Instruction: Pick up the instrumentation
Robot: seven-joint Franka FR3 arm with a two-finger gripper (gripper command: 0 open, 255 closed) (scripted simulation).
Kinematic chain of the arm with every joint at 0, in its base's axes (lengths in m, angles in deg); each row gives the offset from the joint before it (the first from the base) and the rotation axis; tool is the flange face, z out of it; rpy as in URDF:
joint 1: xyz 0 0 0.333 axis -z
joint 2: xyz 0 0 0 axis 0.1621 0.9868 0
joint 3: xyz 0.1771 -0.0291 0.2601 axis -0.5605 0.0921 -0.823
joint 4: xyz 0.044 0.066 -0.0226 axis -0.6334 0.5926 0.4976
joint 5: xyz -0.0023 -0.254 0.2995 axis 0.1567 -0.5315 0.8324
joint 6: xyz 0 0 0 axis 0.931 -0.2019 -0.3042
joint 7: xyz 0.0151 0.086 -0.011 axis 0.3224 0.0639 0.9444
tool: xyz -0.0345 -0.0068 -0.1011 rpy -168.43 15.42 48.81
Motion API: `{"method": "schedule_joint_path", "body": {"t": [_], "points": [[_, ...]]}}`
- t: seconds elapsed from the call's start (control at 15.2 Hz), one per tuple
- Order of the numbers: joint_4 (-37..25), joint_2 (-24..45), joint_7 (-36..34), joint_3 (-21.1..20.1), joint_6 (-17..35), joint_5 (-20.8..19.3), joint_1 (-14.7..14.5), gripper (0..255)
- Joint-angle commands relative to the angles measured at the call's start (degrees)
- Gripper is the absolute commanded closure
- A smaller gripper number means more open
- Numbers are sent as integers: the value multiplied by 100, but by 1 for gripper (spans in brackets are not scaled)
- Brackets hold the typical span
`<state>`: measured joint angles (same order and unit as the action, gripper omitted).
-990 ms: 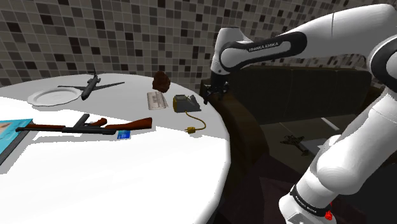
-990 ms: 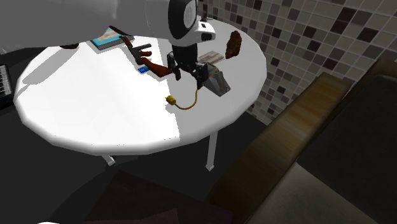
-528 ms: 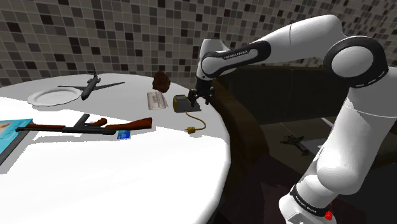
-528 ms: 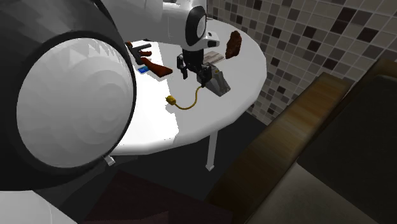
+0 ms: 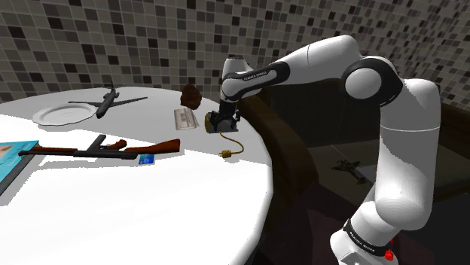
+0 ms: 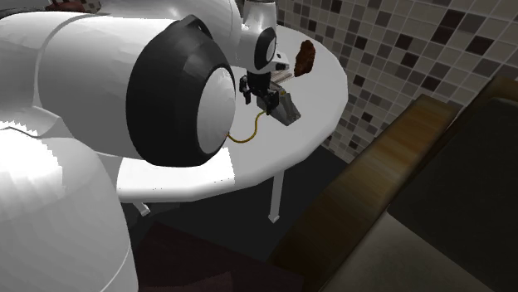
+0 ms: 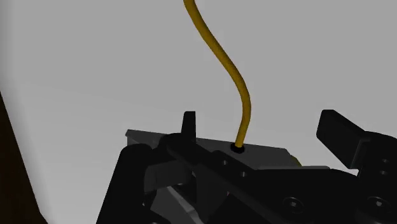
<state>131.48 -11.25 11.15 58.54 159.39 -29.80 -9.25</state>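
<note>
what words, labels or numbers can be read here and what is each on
"FRANKA EMIKA": white lettering on the arm's dark band, barely legible.
White lettering on the dark ring at the arm's foot: too small to read.
Small blue card: too small to read.
Instrument: no readable marking.

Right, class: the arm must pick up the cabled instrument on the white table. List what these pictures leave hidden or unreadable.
Second exterior view: the arm's elbow hides most of the table and the yellow plug.
Shoulder view: the hand covers part of the instrument; its face is unreadable.
Shoulder view: the left edge cuts off the blue-edged flat thing.
Shoulder view: the small thing on the floor is too dim to identify.
</note>
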Motion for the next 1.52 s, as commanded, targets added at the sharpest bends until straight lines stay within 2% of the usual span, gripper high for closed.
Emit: {"method": "schedule_joint_path", "body": {"t": [0.0,0.4,0.46,1.06,1.45], "points": [[-48,149,-5,2,103,1,-2,0],[82,306,-1,4,390,-3,-5,0],[78,315,0,4,394,-2,-5,255],[81,306,-1,4,389,-3,-5,255],[-94,104,-7,1,13,2,-2,255]]}}
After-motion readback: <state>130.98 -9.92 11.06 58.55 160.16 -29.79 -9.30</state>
